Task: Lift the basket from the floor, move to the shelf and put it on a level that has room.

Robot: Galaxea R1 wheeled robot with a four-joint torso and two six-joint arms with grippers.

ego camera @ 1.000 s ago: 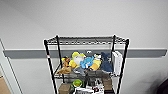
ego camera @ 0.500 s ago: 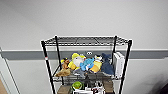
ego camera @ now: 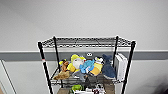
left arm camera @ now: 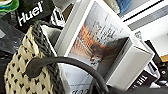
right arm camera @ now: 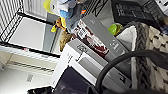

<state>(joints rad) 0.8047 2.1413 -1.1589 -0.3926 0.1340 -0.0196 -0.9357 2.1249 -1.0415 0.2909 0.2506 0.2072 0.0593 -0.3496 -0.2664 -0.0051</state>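
A: Item one, the basket (left arm camera: 18, 75). Appearance?

B: Cream woven sides with a small dark checkered pattern and a thick dark braided rim. It shows close up in both wrist views (right arm camera: 155, 50). Its dark curved handle shows in each.

A: Location of the basket?

B: Held up close against the shelf (ego camera: 86, 62), level with the goods on its lower tiers. Whether it rests on anything, I cannot tell.

A: Contents of the basket?

B: A white lining shows inside the rim. Boxes sit in or right beside it: a white box with an orange-brown printed face (left arm camera: 100, 47), and in the right wrist view a grey box with a red picture (right arm camera: 100, 40) and a white box (right arm camera: 75, 62). Which are truly inside, I cannot tell.

A: Item two, the shelf.

B: Black wire rack, thin posts, standing against a pale wall with a grey band. The top level (ego camera: 86, 42) is a flat wire grid. The tier below holds plush toys (ego camera: 85, 65), yellow, blue and brown, and a white box (ego camera: 120, 66) upright at its right end. Lower down, a green object (ego camera: 76, 87) and dark packages, one lettered "Huel" (left arm camera: 31, 13).

A: Grippers?

B: Fingers are not made out in either wrist view; open or closed, I cannot tell. Both wrists are close to the basket's rim.
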